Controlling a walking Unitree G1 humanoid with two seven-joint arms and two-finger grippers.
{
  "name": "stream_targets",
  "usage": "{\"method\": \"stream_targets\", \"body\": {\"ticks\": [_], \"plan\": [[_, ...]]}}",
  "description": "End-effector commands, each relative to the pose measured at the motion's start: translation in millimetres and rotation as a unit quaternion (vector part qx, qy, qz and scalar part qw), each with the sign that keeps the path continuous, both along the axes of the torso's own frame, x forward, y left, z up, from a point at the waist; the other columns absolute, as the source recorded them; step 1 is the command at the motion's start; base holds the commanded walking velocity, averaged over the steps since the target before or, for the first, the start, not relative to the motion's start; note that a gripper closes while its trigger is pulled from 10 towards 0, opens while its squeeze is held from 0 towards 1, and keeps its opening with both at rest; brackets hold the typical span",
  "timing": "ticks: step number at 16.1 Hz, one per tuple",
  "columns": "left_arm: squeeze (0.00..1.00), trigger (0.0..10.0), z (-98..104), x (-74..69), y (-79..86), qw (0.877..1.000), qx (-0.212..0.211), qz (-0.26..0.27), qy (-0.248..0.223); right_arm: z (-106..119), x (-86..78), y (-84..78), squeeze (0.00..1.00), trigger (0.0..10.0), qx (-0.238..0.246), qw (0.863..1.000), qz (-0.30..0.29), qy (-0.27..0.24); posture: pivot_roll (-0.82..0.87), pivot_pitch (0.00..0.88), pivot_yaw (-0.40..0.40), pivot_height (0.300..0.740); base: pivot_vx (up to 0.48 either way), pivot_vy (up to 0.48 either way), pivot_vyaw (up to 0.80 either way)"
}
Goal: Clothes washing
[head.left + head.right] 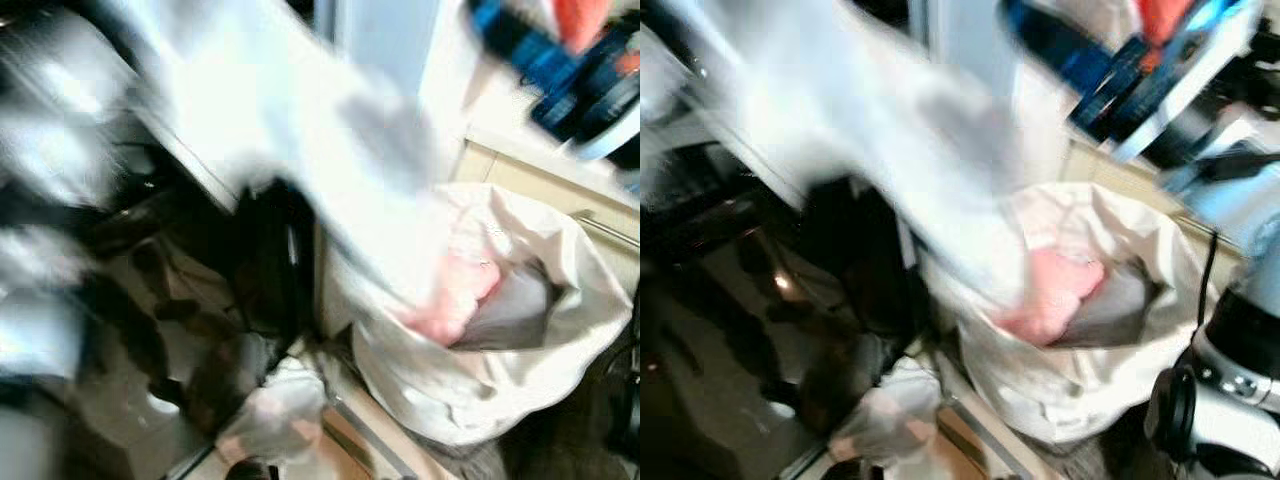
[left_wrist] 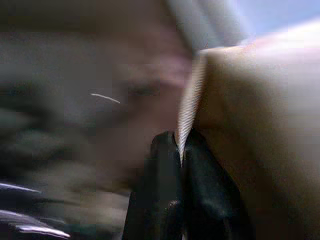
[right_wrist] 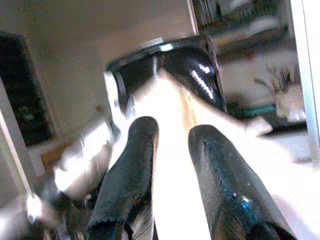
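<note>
Laundry corner, heavily motion-blurred: dark glossy washer front [image 1: 150,330] at left, pale wall and cabinet fronts behind, a cream laundry bag [image 1: 560,350] standing open on the floor beside the machine.

Progress, as a judgement: you are mid-transfer. A white garment [image 1: 300,130] is up in the air, streaked across the head views, trailing down to the bag's mouth. A pink item [image 1: 455,295] and grey cloth lie inside the bag, so unloading is not finished. More pale cloth [image 1: 280,410] sits low at the washer's foot; whether it is in the drum or on the floor, you cannot tell through the blur.

What each view adds:
- Left wrist: your left end effector [image 2: 181,155] is clenched on a hem of pale fabric, ribbed edge pinched between the tips. The head views never resolve this grasp.
- Right wrist: your right end effector [image 3: 172,137] has its fingers parted with white fabric running between them; probably loose, not gripped.
- Right eye: silver right arm at the lower right edge, plus its blue and black end effector up top, beside an orange object, unidentifiable.
</note>
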State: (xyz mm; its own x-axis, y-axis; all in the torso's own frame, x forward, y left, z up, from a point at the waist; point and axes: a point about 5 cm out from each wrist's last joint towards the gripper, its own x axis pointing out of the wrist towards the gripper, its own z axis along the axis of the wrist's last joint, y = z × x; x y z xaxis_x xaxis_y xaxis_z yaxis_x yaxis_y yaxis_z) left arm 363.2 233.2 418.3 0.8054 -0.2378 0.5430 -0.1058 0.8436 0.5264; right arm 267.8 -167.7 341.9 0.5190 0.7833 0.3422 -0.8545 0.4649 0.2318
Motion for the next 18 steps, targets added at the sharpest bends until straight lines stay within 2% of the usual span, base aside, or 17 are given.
{"method": "stream_targets", "body": {"ticks": [1,2,3,4,5,6,7,8,9,10,11,12,13,15,16,17,18], "plan": [[0.00,0.0,70.2,-39.7,22.9,0.969,0.042,0.147,-0.195,0.7,0.6,3.8,0.00,10.0,-0.014,1.000,-0.002,-0.012,0.06,0.000,0.019,0.740,0.000,0.000,0.00],[0.00,0.0,104.2,-68.4,28.4,0.916,0.089,0.238,-0.312,0.7,3.6,4.6,0.00,10.0,-0.014,1.000,-0.006,-0.014,0.06,0.000,0.019,0.740,0.000,0.000,0.00],[0.00,0.0,113.1,-74.9,26.9,0.893,0.116,0.269,-0.341,0.5,6.4,5.3,0.00,10.0,-0.015,1.000,-0.012,-0.015,0.07,0.000,0.018,0.740,0.000,0.000,0.00],[0.00,0.0,112.2,-69.4,25.8,0.897,0.128,0.270,-0.324,-0.2,7.3,5.4,0.00,10.0,-0.018,1.000,-0.014,-0.016,0.08,0.000,0.017,0.740,0.000,0.000,0.00],[0.00,0.0,91.9,-45.7,25.2,0.926,0.128,0.250,-0.253,-2.6,8.9,7.9,0.00,10.0,-0.021,1.000,-0.014,-0.015,0.08,0.000,0.016,0.740,0.000,0.000,0.00],[0.00,0.0,77.9,-33.0,25.1,0.936,0.133,0.246,-0.216,-4.8,9.5,10.2,0.00,10.0,-0.024,1.000,-0.013,-0.014,0.08,0.000,0.016,0.740,0.000,0.000,0.00],[0.00,0.0,38.2,-1.6,25.4,0.955,0.143,0.236,-0.106,-11.0,10.9,15.8,0.00,10.0,-0.036,0.999,-0.011,-0.010,0.08,0.000,0.013,0.740,0.000,0.000,0.00],[0.00,0.0,-4.9,23.1,18.5,0.973,0.120,0.197,-0.008,-18.6,11.6,20.9,0.00,10.0,-0.055,0.998,-0.008,-0.007,0.08,0.000,0.012,0.740,0.000,0.000,0.00],[0.00,0.0,-20.4,30.0,15.0,0.976,0.111,0.184,0.023,-21.4,11.8,22.7,0.00,10.0,-0.061,0.998,-0.006,-0.006,0.08,0.000,0.012,0.740,0.000,0.000,0.00],[0.00,0.0,-50.7,41.3,5.7,0.983,0.072,0.142,0.092,-27.3,12.1,26.6,0.00,10.0,-0.074,0.997,-0.004,0.002,0.07,0.000,0.018,0.740,0.000,0.000,0.00],[0.00,0.0,-62.7,44.9,2.2,0.983,0.051,0.136,0.111,-31.0,12.2,28.7,0.00,10.0,-0.085,0.996,-0.006,0.006,0.06,0.000,0.025,0.740,0.000,0.000,0.00],[0.00,1.3,-92.0,51.8,-1.7,0.976,-0.002,0.128,0.175,-38.4,11.9,32.9,0.00,10.0,-0.102,0.995,-0.008,0.016,0.06,0.000,0.025,0.740,0.000,0.000,0.00],[0.00,2.0,-112.4,54.5,-2.6,0.967,-0.035,0.126,0.217,-42.7,10.9,35.6,0.00,10.0,-0.111,0.994,-0.008,0.021,0.05,0.000,0.029,0.740,0.000,0.000,0.00],[0.00,1.1,-132.5,55.6,-3.7,0.958,-0.041,0.127,0.254,-47.4,9.6,37.2,0.00,10.0,-0.122,0.992,-0.007,0.024,0.05,0.000,0.026,0.740,0.000,0.000,0.00],[0.00,1.3,-137.9,55.9,-5.1,0.954,-0.041,0.122,0.269,-48.6,9.6,37.3,0.00,10.0,-0.124,0.992,-0.007,0.026,0.05,0.000,0.024,0.740,0.000,0.000,0.00],[0.00,5.3,-159.3,55.8,-5.1,0.932,-0.090,0.121,0.330,-53.1,11.2,38.8,0.00,10.0,-0.133,0.990,-0.007,0.036,0.06,0.000,0.022,0.740,0.000,0.000,0.00],[0.00,5.3,-164.3,55.3,-4.0,0.925,-0.099,0.127,0.343,-54.3,11.7,39.4,0.00,10.0,-0.136,0.990,-0.007,0.040,0.06,0.000,0.022,0.740,0.000,0.000,0.00]]}}
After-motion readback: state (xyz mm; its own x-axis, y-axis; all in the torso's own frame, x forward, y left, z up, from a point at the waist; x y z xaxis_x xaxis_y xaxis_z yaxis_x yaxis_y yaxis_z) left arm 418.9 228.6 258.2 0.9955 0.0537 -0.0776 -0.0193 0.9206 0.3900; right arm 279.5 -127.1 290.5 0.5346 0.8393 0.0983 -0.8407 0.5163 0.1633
